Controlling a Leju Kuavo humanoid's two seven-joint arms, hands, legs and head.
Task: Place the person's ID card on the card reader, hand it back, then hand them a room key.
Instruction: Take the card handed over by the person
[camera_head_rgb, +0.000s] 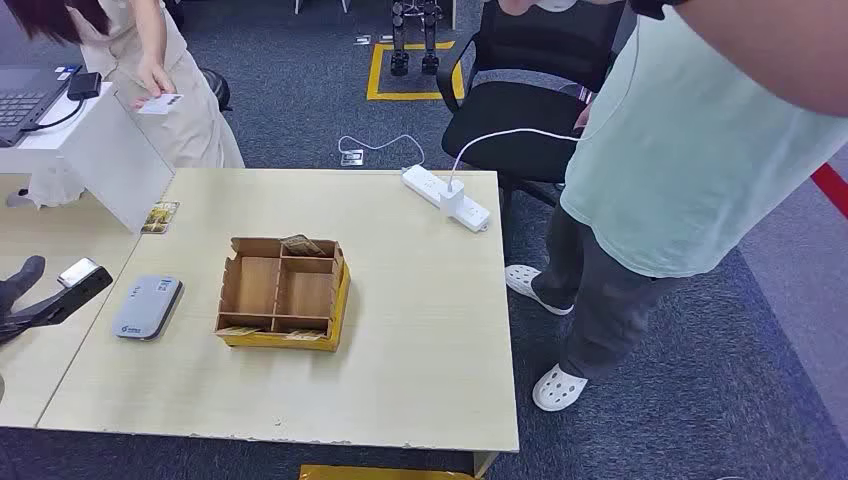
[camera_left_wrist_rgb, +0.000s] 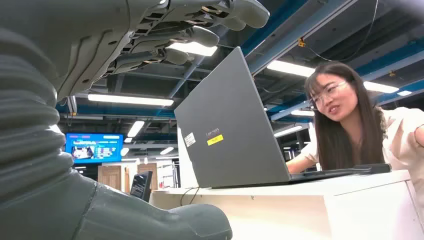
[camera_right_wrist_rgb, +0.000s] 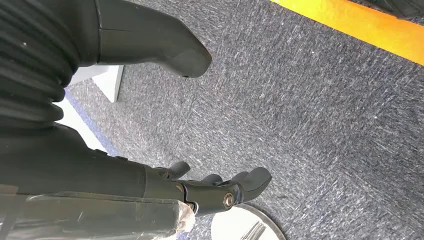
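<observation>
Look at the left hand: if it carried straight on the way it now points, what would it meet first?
Judging by the left wrist view, the left hand points toward the open laptop on the white counter, so probably the laptop's lid; depth is unclear.

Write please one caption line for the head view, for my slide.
Robot's open left hand waits beside the card reader while a person holds a card at the raised counter.

So the card reader (camera_head_rgb: 147, 307) sits on the tabletop (camera_head_rgb: 400, 380) near its left edge, with the divided tray (camera_head_rgb: 283, 293) just to its right. A power strip (camera_head_rgb: 446, 198) lies at the far edge. Left hand (camera_head_rgb: 40, 295) hovers left of the reader. Behind, a person holds a card (camera_head_rgb: 160, 103) beside a laptop (camera_head_rgb: 25, 97). Another person (camera_head_rgb: 680, 170) stands off the right side.
</observation>
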